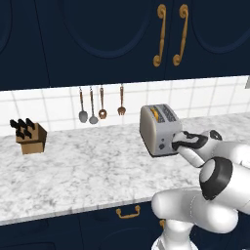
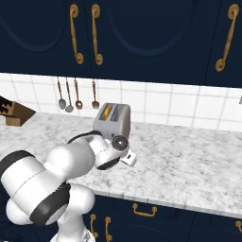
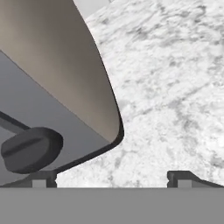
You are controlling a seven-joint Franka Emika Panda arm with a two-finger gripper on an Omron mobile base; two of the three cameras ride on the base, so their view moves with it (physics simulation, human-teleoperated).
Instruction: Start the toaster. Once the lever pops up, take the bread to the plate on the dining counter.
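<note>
The robot's gripper is hovering close against the lower end of the toaster, its jaws standing wide apart and holding nothing; the hand is sitting low by the end panel, most likely because the lever there is what starts the toasting; in the hand view the dark lever is looming at the left, at the end of its slot; the bread is sitting down in a slot, its golden edge peeking out; the toaster is standing on the marbled table, near the tiled wall where utensils are hanging; a knife block is resting well apart.
</note>
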